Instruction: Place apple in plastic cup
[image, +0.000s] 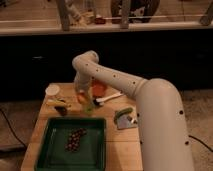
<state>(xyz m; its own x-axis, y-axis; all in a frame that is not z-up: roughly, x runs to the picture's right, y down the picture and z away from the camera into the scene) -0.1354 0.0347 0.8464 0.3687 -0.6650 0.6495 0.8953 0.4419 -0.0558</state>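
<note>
The gripper (83, 98) hangs from the white arm over the back middle of the wooden table (127, 142). A small orange-red lump, the apple (80, 99), sits right at the gripper's tip; I cannot tell whether it is held. A white cup (52, 90) stands at the back left, apart from the gripper. A pale green cup-like object (89, 107) stands just below the gripper. A white spoon (109, 98) lies to the right.
A larger orange-red object (98, 88) sits behind the spoon. A yellow item (57, 103) lies left of the gripper. A green tray (52, 150) holds a dark grape cluster (75, 140). A green and grey item (124, 117) lies at the right.
</note>
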